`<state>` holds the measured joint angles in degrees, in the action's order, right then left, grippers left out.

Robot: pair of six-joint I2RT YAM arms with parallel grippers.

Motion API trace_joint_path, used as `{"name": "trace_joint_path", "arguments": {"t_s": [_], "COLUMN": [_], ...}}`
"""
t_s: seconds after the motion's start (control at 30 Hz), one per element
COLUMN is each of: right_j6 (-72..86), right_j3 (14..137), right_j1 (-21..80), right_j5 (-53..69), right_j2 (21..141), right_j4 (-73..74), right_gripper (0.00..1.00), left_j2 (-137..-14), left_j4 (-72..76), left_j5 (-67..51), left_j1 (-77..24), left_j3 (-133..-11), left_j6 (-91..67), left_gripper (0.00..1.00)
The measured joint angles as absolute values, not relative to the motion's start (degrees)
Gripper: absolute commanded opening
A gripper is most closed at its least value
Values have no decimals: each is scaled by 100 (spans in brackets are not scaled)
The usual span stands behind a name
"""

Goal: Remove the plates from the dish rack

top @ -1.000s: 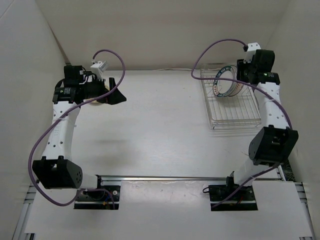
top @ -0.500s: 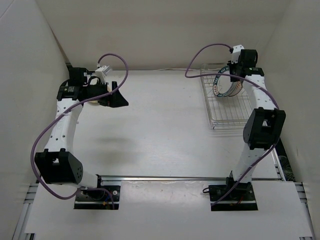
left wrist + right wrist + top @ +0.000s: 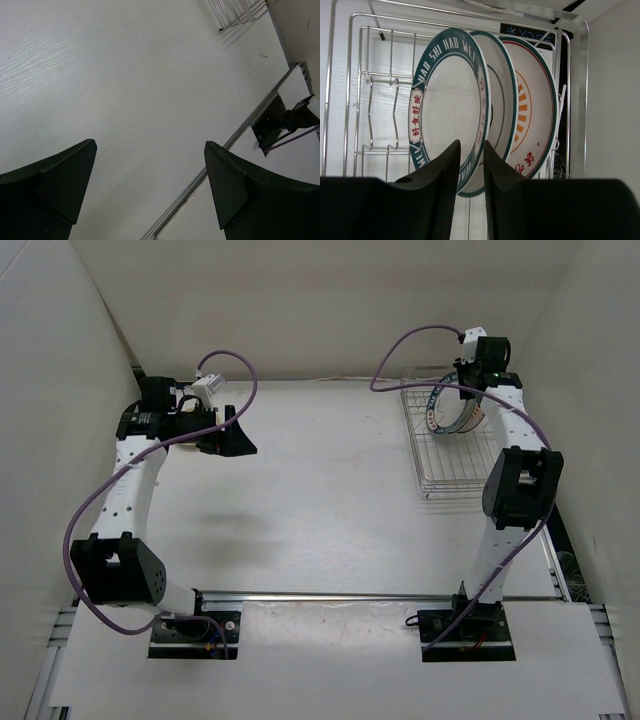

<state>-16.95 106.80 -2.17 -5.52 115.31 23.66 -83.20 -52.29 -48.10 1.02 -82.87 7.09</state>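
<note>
Three plates stand upright in the silver wire dish rack (image 3: 465, 465) at the back right. In the right wrist view the front plate (image 3: 445, 100) is white with a dark lettered rim. A teal-rimmed plate (image 3: 502, 100) stands behind it, then a white plate with an orange-red pattern (image 3: 535, 110). My right gripper (image 3: 470, 145) is closing on the rim of the lettered plate, one finger on each side. My left gripper (image 3: 240, 440) is open and empty above the table at the far left. A tan sliver (image 3: 194, 444) shows under it. I cannot tell if that is the tan plate.
The rack's wire frame (image 3: 370, 110) has free slots in front of the plates. Its corner shows in the left wrist view (image 3: 235, 10). White walls enclose the table on three sides, close behind and right of the rack. A metal rail (image 3: 350, 595) runs along the near edge.
My right arm has swung in over the back of the rack, its elbow moving left, and settled at the plates. My left gripper lowered slightly.
</note>
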Motion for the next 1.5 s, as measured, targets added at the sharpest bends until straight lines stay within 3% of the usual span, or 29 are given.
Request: {"name": "trace_joint_path", "arguments": {"t_s": [0.5,0.7,0.8,1.17,1.5], "right_j6": [-1719,-1647,-1610,-1391,-1400], "right_j3": [11041,11137,11179,11196,11052], "right_j1": [-261,-266,-207,-84,51], "right_j5": [-604,-480,-482,-1109,-2108], "right_j2": [12086,12167,12167,12042,10932], "right_j4": [2292,2250,2231,2206,1896], "right_gripper": [30,4,0,0,0], "left_j2": [-8619,-8670,-8670,-8670,-8530], "left_j4": [-5253,-5251,-5251,-5251,-5253], "left_j5": [-4689,-4672,-4652,-4633,-4635], "left_j1": [102,102,102,102,102], "left_j3": [-8287,-8287,-8287,-8287,-8285], "left_j6": [709,709,709,709,707], "left_gripper": [100,100,100,100,100]}}
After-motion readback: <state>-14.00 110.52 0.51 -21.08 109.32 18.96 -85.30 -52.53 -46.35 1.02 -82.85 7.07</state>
